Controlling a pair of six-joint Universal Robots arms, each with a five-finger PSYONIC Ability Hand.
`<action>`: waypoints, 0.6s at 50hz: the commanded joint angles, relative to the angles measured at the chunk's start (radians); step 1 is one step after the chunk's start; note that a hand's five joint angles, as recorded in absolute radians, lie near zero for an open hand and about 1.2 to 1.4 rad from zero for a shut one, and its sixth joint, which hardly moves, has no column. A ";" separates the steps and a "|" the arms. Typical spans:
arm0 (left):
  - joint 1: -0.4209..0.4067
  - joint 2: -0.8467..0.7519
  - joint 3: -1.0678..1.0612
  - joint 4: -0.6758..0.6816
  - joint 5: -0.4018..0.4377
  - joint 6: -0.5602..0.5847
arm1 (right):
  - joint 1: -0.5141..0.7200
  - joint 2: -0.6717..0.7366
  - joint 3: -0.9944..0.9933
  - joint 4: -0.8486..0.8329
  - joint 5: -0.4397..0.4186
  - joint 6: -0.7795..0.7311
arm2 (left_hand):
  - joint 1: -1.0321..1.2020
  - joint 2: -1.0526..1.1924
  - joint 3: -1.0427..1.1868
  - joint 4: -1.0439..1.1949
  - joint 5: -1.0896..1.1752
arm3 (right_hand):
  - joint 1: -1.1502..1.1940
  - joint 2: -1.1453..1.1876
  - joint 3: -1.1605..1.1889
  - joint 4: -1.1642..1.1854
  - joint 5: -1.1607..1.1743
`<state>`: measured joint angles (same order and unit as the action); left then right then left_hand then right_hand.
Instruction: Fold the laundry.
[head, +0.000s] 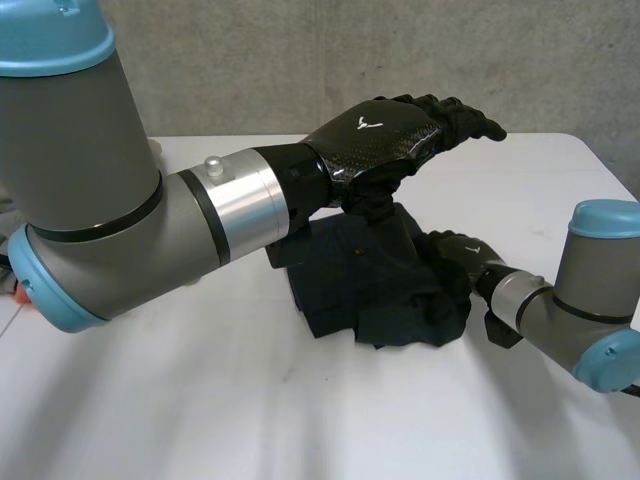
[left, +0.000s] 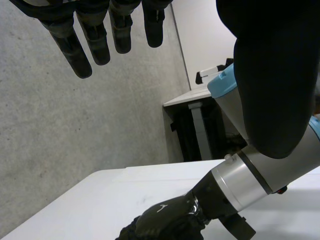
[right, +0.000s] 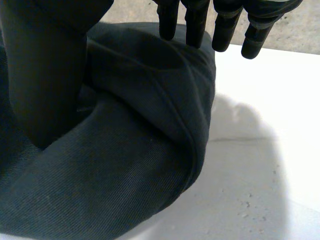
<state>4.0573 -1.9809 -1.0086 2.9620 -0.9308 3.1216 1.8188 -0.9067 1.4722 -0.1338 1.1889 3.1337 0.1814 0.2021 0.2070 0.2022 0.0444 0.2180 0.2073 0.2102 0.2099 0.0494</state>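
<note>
Head view: white counter (head: 150, 420) with a dark garment (head: 370, 290) bunched near its middle. The left arm (head: 120, 220) reaches in over the garment's left side. The right arm (head: 590, 300) comes in from the garment's right. The left hand (head: 385, 135) hovers above the garment's far edge, fingers straight, holding nothing. Its thumb hangs toward the cloth, contact unclear. The right hand (head: 458, 250) sits at the garment's right edge. Right wrist view: fingers (right: 195, 25) straight, tips at a fold. The thumb lies on the cloth and the garment is under the palm, with no pinch visible.
</note>
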 joint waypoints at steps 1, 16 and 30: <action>0.000 0.007 -0.005 0.003 0.000 0.000 | 0.010 0.035 -0.038 0.003 0.005 -0.018 | -0.007 -0.028 -0.032 -0.028 -0.044 | 0.480 0.491 0.488 0.488 0.474; 0.003 0.011 -0.002 0.020 -0.008 -0.005 | -0.091 0.133 -0.302 -0.070 0.136 0.042 | -0.007 -0.028 -0.032 -0.028 -0.044 | 1.178 1.189 1.186 1.186 1.172; -0.012 0.024 0.004 0.028 -0.017 -0.006 | -0.360 0.572 -1.105 0.170 0.359 0.072 | -0.007 -0.028 -0.032 -0.028 -0.044 | 1.178 1.189 1.186 1.186 1.172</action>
<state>4.0542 -1.9592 -1.0062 2.9895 -0.9483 3.1157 1.5442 -0.4938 0.6496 -0.0762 1.4993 3.2081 0.1814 0.2021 0.2069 0.2022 0.0443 1.0561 1.1287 1.0924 1.2016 0.9248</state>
